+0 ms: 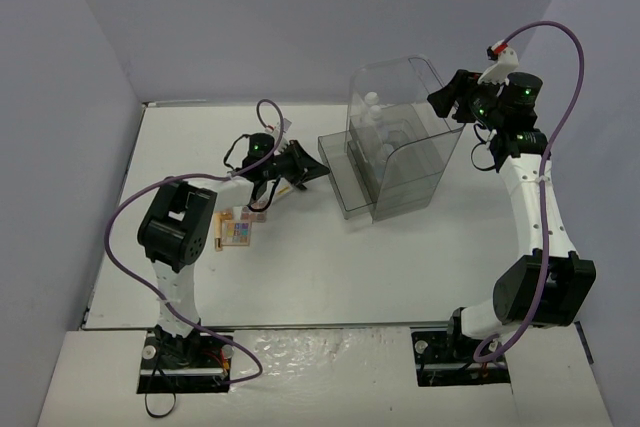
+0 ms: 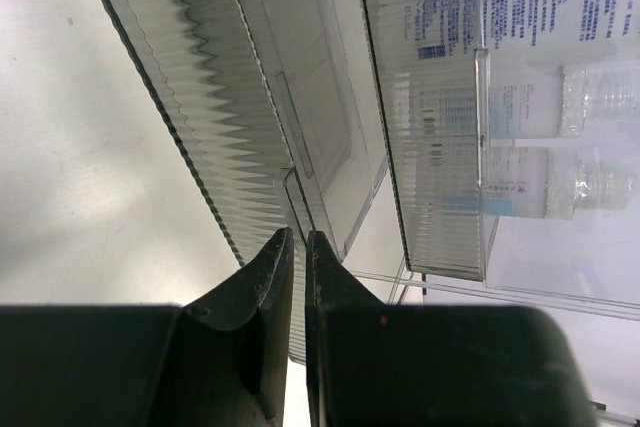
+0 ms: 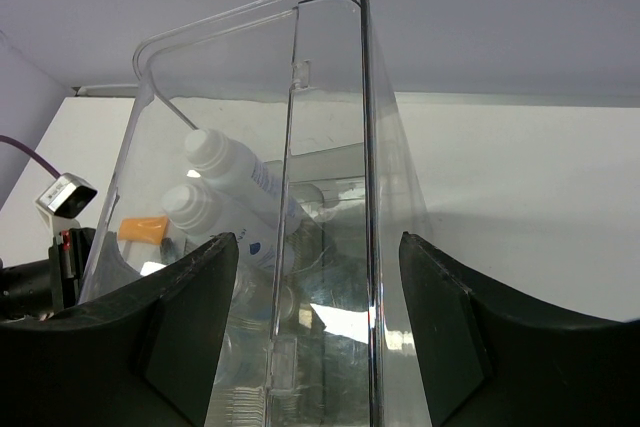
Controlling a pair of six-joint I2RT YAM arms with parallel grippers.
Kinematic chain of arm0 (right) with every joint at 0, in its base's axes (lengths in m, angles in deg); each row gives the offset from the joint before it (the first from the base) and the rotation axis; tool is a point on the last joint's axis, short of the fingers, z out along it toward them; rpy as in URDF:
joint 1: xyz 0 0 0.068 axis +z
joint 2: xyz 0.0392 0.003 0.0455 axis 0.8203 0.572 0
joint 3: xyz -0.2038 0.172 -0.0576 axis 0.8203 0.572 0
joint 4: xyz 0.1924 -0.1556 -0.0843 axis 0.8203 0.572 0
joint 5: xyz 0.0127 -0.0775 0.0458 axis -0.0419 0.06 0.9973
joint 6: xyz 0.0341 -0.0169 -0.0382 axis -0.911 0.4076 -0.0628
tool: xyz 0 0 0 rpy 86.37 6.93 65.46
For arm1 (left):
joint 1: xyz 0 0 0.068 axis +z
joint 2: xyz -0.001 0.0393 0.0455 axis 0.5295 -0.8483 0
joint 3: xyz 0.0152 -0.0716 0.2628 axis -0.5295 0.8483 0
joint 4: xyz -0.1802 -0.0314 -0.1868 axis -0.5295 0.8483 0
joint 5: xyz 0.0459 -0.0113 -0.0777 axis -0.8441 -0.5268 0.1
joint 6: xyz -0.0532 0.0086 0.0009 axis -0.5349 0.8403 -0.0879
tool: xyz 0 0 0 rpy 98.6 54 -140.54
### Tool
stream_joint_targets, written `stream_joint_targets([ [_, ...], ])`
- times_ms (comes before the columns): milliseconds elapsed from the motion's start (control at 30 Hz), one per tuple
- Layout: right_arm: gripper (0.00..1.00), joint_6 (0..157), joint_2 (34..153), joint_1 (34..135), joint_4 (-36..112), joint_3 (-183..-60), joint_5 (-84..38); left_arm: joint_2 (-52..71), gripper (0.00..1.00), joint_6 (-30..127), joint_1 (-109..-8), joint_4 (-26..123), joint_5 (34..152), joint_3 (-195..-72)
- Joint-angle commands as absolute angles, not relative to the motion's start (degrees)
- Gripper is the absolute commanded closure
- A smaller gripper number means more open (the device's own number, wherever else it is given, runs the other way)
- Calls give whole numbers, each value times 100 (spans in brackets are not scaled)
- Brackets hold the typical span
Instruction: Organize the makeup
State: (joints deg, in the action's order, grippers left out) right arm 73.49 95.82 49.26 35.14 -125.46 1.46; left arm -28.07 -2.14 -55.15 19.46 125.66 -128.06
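Bottles (image 3: pixel 235 177), two white ones, lean side by side in the case (image 1: pixel 400 142) toward the table's (image 1: pixel 300 282) far right corner, caps tilted up. Right gripper (image 3: pixel 320 247) spreads astride the case wall; left gripper (image 2: pixel 298 242) pinches the drawer (image 1: pixel 340 177) rim. Palette (image 1: pixel 238 230) lies flat left of centre.

1. Top view: high behind arm bases (image 1: pixel 185 352), looking down on whole table (image 1: pixel 300 277).
2. Left wrist: very close, facing clear case (image 2: pixel 250 117).
3. Right wrist: close at case top, probably about level; both share bottles (image 3: pixel 225 172).

White bottles (image 3: pixel 240 179), a multicolour palette (image 1: pixel 239 233) — a clear, ribbed case (image 2: pixel 200 97).
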Motion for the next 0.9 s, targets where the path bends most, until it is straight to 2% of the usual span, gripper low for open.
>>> stream_joint_targets([
  [0, 38, 7384, 9544, 5028, 3486, -12460, 211, -2571, 100, 110, -5416, 1724, 12699, -13007],
  [333, 36, 7400, 9522, 5025, 3494, -12467, 199, -2534, 98, 174, -5371, 1844, 12744, -13054],
  [367, 35, 7395, 9519, 5028, 3493, -12476, 202, -2517, 94, 199, -5369, 1892, 12737, -13051],
  [433, 33, 7379, 9494, 5027, 3487, -12501, 202, -2465, 73, 290, -5377, 2020, 12727, -13042],
  [567, 27, 7364, 9445, 5028, 3494, -12558, 193, -2352, 52, 507, -5377, 2307, 12686, -13045],
  [700, 21, 7335, 9375, 5028, 3494, -12626, 176, -2188, 40, 771, -5366, 2704, 12600, -13101],
  [867, 10, 7347, 9246, 5026, 3506, -12718, 141, -1821, 30, 1298, -5327, 3583, 12306, -13293],
])
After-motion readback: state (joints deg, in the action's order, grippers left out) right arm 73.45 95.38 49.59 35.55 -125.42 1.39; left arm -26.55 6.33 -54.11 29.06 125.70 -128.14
